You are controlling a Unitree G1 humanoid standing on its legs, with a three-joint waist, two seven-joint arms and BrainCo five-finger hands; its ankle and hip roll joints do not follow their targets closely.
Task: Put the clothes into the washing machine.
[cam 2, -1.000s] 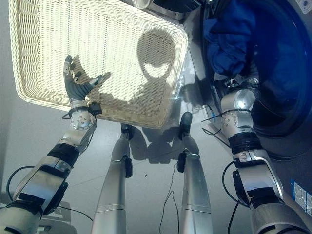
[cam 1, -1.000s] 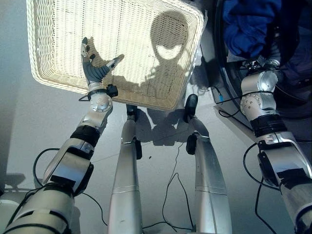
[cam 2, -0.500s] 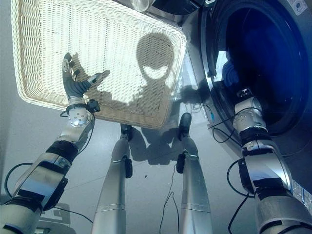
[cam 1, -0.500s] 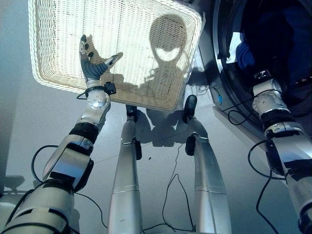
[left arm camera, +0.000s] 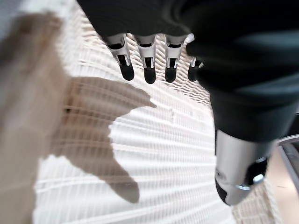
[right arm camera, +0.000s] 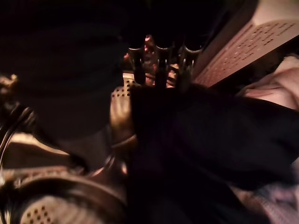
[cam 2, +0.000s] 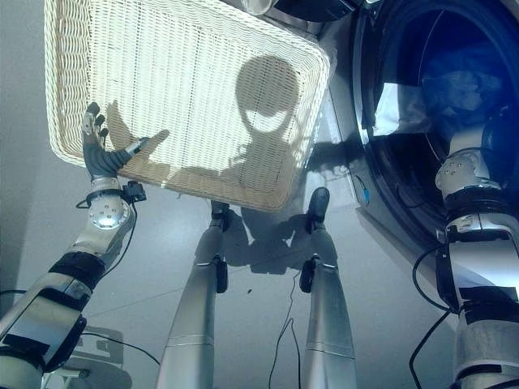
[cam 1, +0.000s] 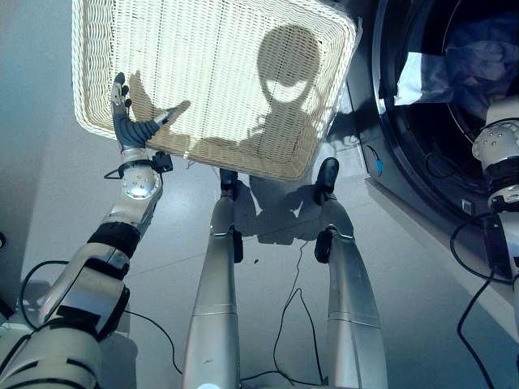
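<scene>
Clothes (cam 2: 462, 85) lie inside your washing machine drum (cam 1: 438, 166); right hand (right arm camera: 159, 60) reaches in, grasp unclear; left hand (cam 1: 130, 121) spread over wicker basket (cam 1: 211, 49).

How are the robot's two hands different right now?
The left robot hand hangs over the near edge of the wicker basket, fingers straight and spread, holding nothing. The right robot hand reaches inside the washing machine drum among dark clothes; whether it grips them I cannot tell. Both have silver fingers with dark tips.
</scene>
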